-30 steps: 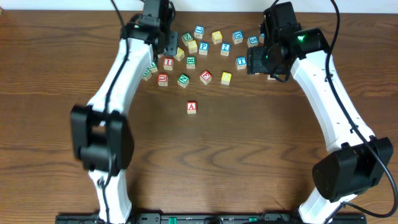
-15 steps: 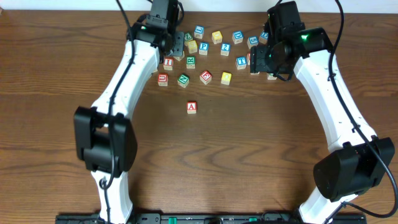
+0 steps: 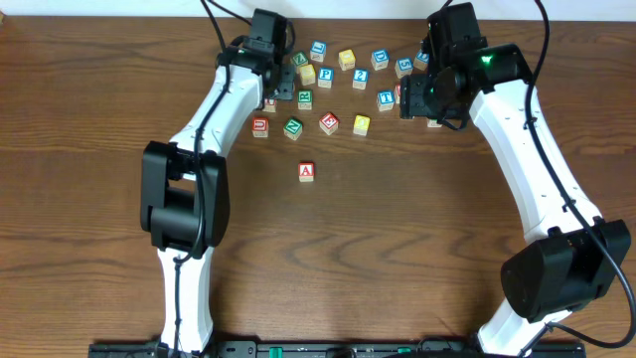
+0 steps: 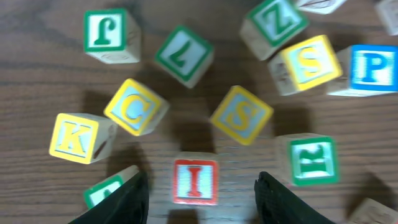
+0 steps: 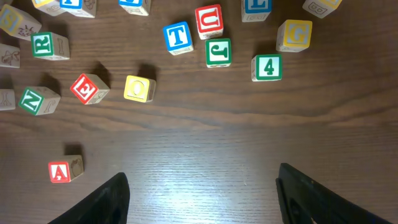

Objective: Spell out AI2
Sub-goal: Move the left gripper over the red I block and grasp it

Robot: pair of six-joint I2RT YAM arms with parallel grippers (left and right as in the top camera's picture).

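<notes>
The red A cube (image 3: 306,171) sits alone on the wooden table in front of the cube cluster; it also shows in the right wrist view (image 5: 62,170). The red I cube (image 4: 196,181) lies flat between my left gripper's (image 4: 202,205) open fingers, not touched; from overhead it (image 3: 269,103) is half hidden under the left gripper (image 3: 278,86). The blue 2 cube (image 3: 360,76) sits just in front of the cluster's back row. My right gripper (image 3: 419,99) hovers open and empty at the cluster's right end, over bare wood (image 5: 205,199).
Many other letter cubes crowd the back: yellow C (image 4: 134,107), yellow K (image 4: 74,138), yellow S (image 4: 241,114), green R (image 4: 313,161), blue T (image 5: 178,36), green 4 (image 5: 268,66), red E (image 5: 86,88).
My left arm has come down, so its gripper now sits over the left part of the cluster by the I cube. The right arm held still.
</notes>
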